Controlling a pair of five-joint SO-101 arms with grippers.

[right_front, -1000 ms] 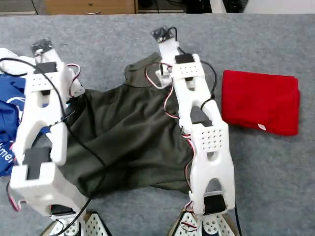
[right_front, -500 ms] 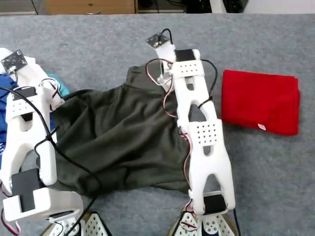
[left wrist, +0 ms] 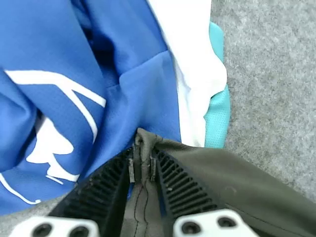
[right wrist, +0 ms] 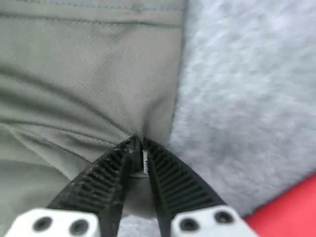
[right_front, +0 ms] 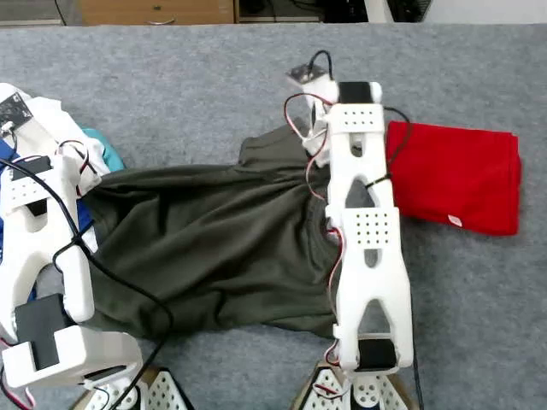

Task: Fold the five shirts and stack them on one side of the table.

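Now, the olive shirt (right_front: 214, 248) lies spread on the surface (right_front: 171, 77), your left pincer (left wrist: 142, 165) clamped on one edge and your right pincer (right wrist: 139, 148) pinched on the opposite one. It looks light, limp and slippery, so hold it at seams or corners and keep it taut.

The left arm (right_front: 38, 256) stretches along the olive shirt's (right_front: 214, 239) left edge, and the left gripper (left wrist: 142, 148) is pinched closed on a fold there. The right arm (right_front: 366, 248) extends along the shirt's right edge, with the right gripper (right wrist: 139, 145) clamped on fabric near the collar.
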